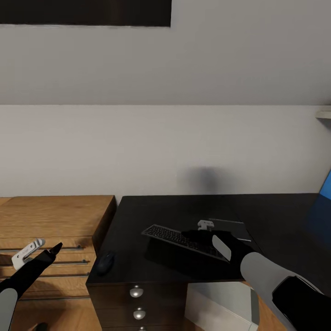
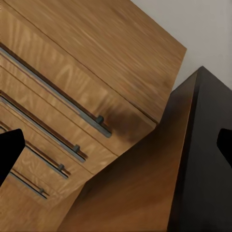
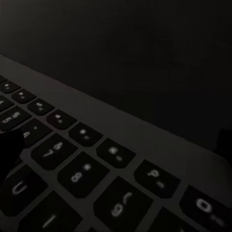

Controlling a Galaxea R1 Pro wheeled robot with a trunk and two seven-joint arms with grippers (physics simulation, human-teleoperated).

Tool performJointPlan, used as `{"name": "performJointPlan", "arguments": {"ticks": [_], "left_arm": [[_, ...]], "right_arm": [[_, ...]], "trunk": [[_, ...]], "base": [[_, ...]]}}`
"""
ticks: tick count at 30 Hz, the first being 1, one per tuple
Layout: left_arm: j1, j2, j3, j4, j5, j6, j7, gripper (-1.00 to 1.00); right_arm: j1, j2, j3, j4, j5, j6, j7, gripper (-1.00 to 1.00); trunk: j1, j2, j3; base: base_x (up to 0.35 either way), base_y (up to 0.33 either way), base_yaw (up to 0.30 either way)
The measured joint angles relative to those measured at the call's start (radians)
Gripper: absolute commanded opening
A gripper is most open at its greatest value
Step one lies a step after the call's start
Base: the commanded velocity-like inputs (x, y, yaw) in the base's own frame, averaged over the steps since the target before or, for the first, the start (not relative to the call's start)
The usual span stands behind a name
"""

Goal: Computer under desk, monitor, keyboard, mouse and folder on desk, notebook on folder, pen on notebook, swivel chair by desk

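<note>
Reaching in from lower right: grey-and-black right arm, its black right gripper (image 1: 202,235) hanging low over slim flat grey keyboard w/ dark keys (image 1: 184,240); fingers apart per right wrist view, dark tips at both edges, pale-lettered keys (image 3: 77,174) close below. Whether touching keys: can't tell.

Hovering at lower left: black left gripper (image 1: 54,249) w/ fingers apart, in front of light wooden dresser w/ long bar handles (image 1: 55,220), gripping nothing.

Lying near front-left corner of long glossy black desk (image 1: 276,216): small dark rounded mouse (image 1: 105,262), well apart from keyboard. Showing below: round silver drawer knobs (image 1: 136,291).

Showing at far right: blue slanted edge (image 1: 324,193), identity unclear. Standing behind: pale wall (image 1: 165,147).
</note>
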Motion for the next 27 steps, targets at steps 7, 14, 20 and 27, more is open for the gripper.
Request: {"name": "performJointPlan", "arguments": {"ticks": [7, 14, 20, 27], "left_arm": [[0.000, 0.000, 0.000, 0.002, 0.000, 0.000, -0.001, 1.00], [0.000, 0.000, 0.000, 0.004, 0.000, -0.001, -0.001, 1.00], [0.000, -0.001, -0.001, 0.008, 0.000, -0.001, -0.001, 1.00], [0.000, -0.002, -0.003, 0.017, 0.000, -0.002, -0.001, 1.00]], "right_arm": [[0.001, 0.000, -0.001, 0.000, 0.000, 0.000, 0.000, 1.00], [0.000, 0.001, 0.000, 0.000, 0.003, -0.001, 0.000, 1.00], [0.000, 0.000, 0.000, 0.000, 0.000, 0.000, 0.000, 1.00], [0.000, 0.000, 0.000, 0.000, 0.002, -0.001, 0.000, 1.00]], "trunk": [[0.000, 0.000, 0.000], [0.000, 0.000, 0.000], [0.000, 0.000, 0.000], [0.000, 0.000, 0.000]], "base": [[-0.158, 0.059, 0.000], [-0.054, 0.043, 0.000], [-0.007, 0.005, 0.000], [-0.001, 0.014, 0.000]]}}
